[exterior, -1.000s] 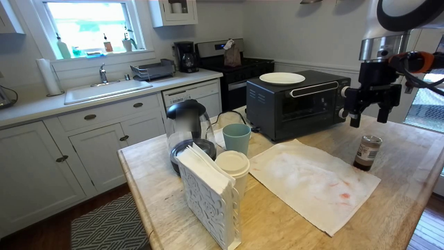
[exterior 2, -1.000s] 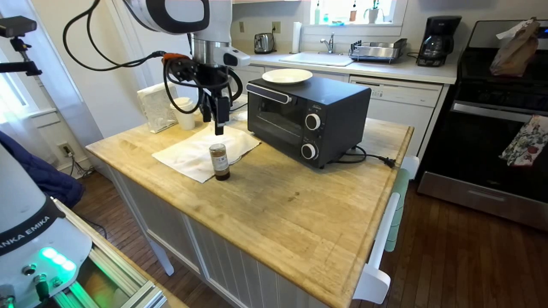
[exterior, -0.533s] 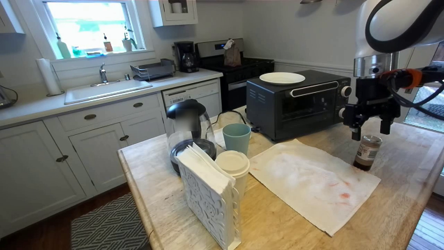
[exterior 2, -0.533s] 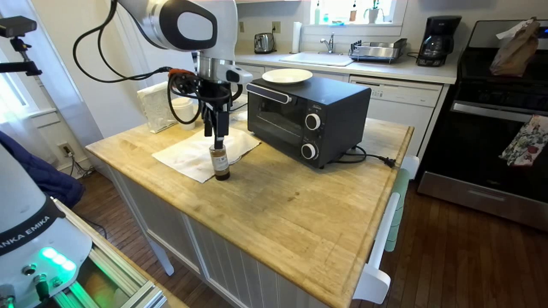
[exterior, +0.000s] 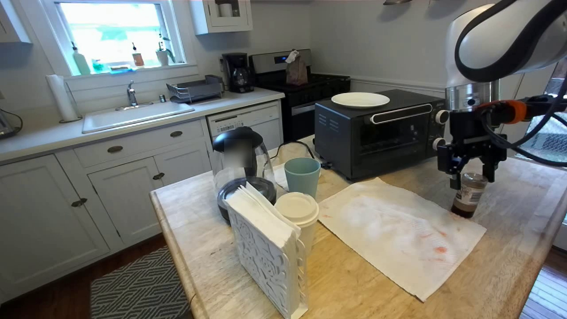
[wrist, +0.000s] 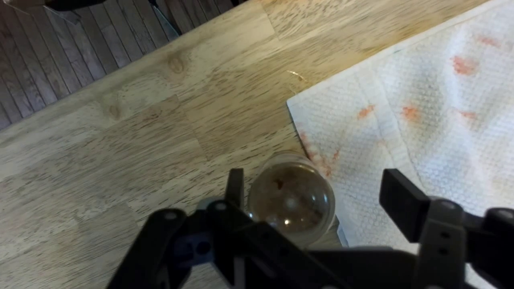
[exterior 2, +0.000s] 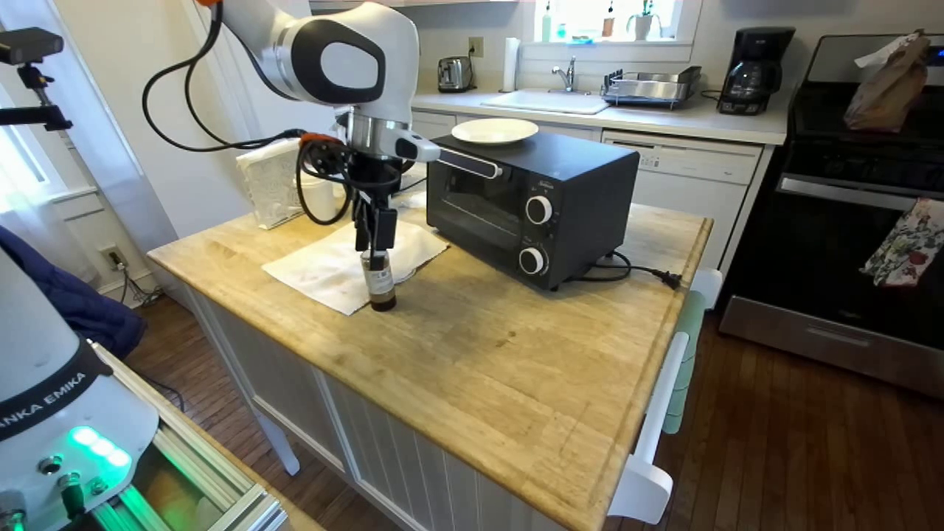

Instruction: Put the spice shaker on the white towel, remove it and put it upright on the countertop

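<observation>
The spice shaker (exterior: 469,196) (exterior 2: 380,282), a small glass jar with reddish-brown contents, stands on end on the wooden countertop (exterior: 345,270). It is right beside the stained corner of the white towel (exterior: 398,230); whether its base touches the cloth I cannot tell. My gripper (exterior: 472,178) has come down around the jar's upper part, one finger on each side. In the wrist view the jar's clear round top (wrist: 291,196) sits between the open jaws, close to the left finger (wrist: 235,186). A wide gap over the towel (wrist: 433,132) separates it from the right finger (wrist: 401,200).
A black toaster oven (exterior: 376,137) topped by a white plate (exterior: 360,99) stands behind the towel. Past the towel's far side are a teal mug (exterior: 302,175), a lidded white cup (exterior: 297,212), a napkin holder (exterior: 266,261) and a glass kettle (exterior: 243,177).
My gripper has lowered from above the shaker until its fingertips flank the jar's top, and the jaws have narrowed a little. Shaker and towel have not moved.
</observation>
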Robot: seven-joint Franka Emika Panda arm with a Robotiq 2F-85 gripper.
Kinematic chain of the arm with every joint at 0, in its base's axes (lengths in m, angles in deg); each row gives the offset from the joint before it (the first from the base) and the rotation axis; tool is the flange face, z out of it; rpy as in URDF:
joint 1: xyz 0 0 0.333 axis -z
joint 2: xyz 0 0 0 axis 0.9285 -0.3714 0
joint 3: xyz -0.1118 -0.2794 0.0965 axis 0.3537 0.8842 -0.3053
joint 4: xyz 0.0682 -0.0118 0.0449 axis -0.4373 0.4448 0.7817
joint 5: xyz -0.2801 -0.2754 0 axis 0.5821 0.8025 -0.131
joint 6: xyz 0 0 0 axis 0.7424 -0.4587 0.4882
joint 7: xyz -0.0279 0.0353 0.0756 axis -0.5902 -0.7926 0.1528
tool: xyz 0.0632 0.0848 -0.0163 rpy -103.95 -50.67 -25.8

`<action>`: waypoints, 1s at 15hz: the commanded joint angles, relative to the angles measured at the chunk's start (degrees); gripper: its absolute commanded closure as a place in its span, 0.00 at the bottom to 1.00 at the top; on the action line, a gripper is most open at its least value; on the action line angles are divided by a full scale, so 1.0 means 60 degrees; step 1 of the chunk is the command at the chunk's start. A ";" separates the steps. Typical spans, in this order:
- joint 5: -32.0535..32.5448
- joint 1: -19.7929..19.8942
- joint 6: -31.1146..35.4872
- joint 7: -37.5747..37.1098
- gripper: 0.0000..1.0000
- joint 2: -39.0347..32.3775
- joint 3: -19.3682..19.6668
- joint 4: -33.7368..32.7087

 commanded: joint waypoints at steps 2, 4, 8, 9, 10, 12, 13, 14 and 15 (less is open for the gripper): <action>0.0001 0.0016 -0.0282 -0.0288 0.51 -0.0324 0.0021 -0.0360; 0.0027 0.0000 -0.0320 -0.0544 0.66 -0.0385 0.0035 -0.0459; 0.0340 -0.0148 -0.0329 -0.2004 0.76 0.0039 0.0025 -0.0401; 0.0570 -0.0231 -0.0308 -0.2670 0.76 0.0208 0.0008 -0.0349; 0.0803 -0.0293 -0.0229 -0.3276 0.76 0.0294 -0.0008 -0.0331; 0.1366 -0.0388 0.0032 -0.4478 0.76 0.0264 -0.0059 -0.0357; 0.1635 -0.0421 0.0151 -0.5032 0.76 0.0220 -0.0087 -0.0369; 0.1720 -0.0448 0.0140 -0.5366 0.76 0.0188 -0.0133 -0.0397; 0.1821 -0.0482 0.0252 -0.5730 0.76 0.0107 -0.0163 -0.0415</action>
